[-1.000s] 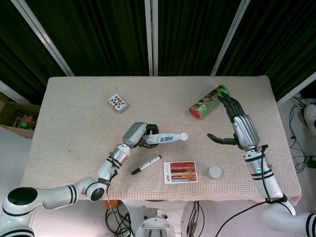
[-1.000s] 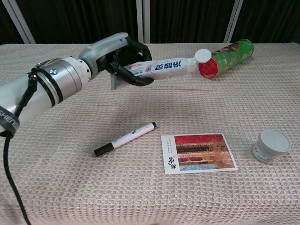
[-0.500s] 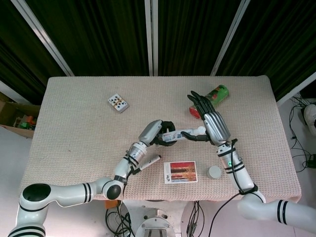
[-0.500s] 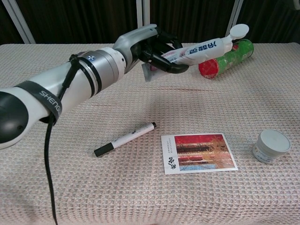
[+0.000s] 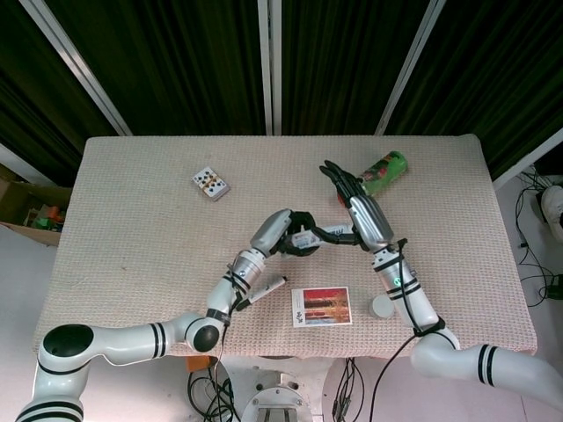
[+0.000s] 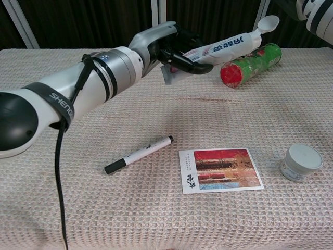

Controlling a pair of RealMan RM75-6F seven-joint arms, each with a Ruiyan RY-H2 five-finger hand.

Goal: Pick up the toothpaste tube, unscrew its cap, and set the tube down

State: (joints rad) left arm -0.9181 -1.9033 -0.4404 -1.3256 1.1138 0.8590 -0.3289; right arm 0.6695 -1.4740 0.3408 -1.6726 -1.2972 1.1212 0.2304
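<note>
My left hand (image 5: 286,236) (image 6: 174,49) grips the white toothpaste tube (image 5: 318,236) (image 6: 223,44) by its flat tail end and holds it above the table. The tube tilts up toward its round white cap (image 6: 269,22). In the head view my right hand (image 5: 362,215) hangs over the cap end with its fingers spread, and it hides the cap there. The chest view shows the cap bare, nothing touching it. Of the right arm (image 6: 315,14) only a white piece shows there, in the top right corner.
A green and red can (image 5: 387,167) (image 6: 252,62) lies behind the tube. On the cloth-covered table (image 5: 132,229) lie a marker (image 5: 261,291) (image 6: 139,154), a postcard (image 5: 321,307) (image 6: 220,169), a small white jar (image 5: 383,307) (image 6: 301,162) and a card pack (image 5: 211,183).
My left hand has lifted the tube higher and carried it right. My right hand has swung in from the right side of the table to hang over the cap end.
</note>
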